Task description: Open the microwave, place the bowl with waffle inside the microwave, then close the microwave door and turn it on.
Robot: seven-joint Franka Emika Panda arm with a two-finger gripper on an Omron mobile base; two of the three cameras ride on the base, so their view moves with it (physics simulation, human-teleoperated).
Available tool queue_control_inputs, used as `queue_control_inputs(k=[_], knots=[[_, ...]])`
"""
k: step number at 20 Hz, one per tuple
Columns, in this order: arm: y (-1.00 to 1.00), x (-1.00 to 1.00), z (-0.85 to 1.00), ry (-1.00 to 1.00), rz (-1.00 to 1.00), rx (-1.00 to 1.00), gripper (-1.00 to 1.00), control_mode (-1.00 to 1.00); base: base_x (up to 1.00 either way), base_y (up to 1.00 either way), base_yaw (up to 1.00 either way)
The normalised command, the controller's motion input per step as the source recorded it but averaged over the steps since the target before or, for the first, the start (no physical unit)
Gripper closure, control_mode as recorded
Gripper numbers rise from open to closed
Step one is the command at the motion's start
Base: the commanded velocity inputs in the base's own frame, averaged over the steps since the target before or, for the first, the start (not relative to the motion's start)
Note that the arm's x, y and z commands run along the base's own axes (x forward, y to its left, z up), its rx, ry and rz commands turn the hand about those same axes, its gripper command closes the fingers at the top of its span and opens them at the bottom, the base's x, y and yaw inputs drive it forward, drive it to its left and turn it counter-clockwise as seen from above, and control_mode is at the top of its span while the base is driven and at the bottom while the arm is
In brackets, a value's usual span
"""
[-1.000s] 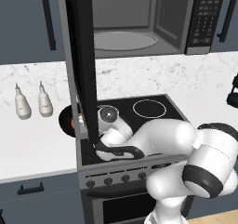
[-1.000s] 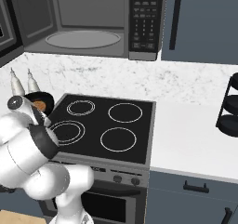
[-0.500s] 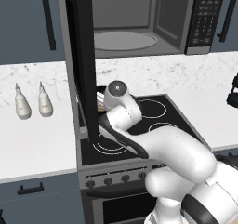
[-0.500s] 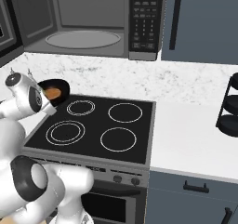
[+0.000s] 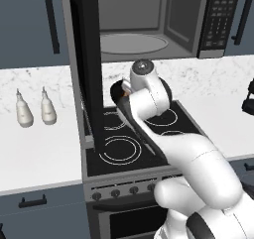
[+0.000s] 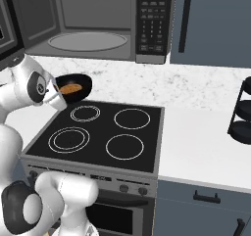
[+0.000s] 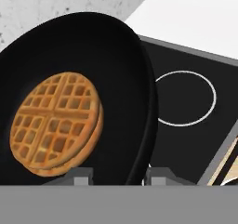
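Gripper [image 6: 58, 94] clamped on rim of bowl with waffle [image 6: 74, 87], jaws narrowly parted around it. Bowl carried clear above rear left of stove [image 6: 105, 132], below open microwave [image 6: 93, 22]; microwave door [image 5: 88, 69] swung wide.

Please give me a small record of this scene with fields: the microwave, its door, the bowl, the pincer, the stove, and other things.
microwave: open cavity, glass turntable bare
door: swung open, edge toward the camera
bowl: black, waffle inside, lifted above the stove's back left ring
pincer: shut on the bowl's rim
stove: four rings, nothing on them
other: two white bottles on the counter left of the stove
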Motion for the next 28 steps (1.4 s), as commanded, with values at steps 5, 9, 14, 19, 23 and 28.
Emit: queue_control_inputs(k=[5,9,14,19,23,28], knots=[[-0.64,-0.49,0.63,0.0,-0.09,0.07,1.0,-1.0,0.0,0.0,0.0],[-0.28,-0.52,0.59,-0.03,-0.02,0.13,1.0,-1.0,0.0,0.0,0.0],[-0.01,-0.79,0.48,-0.19,0.0,0.07,1.0,-1.0,0.0,0.0,0.0],[-0.09,-0.48,0.64,-0.19,0.01,0.03,1.0,-1.0,0.0,0.0,0.0],[-0.07,-0.24,0.73,-0.24,0.0,0.0,1.0,-1.0,0.0,0.0,0.0],[0.0,0.14,0.41,-0.04,0.11,0.02,1.0,-1.0,0.0,0.0,0.0]])
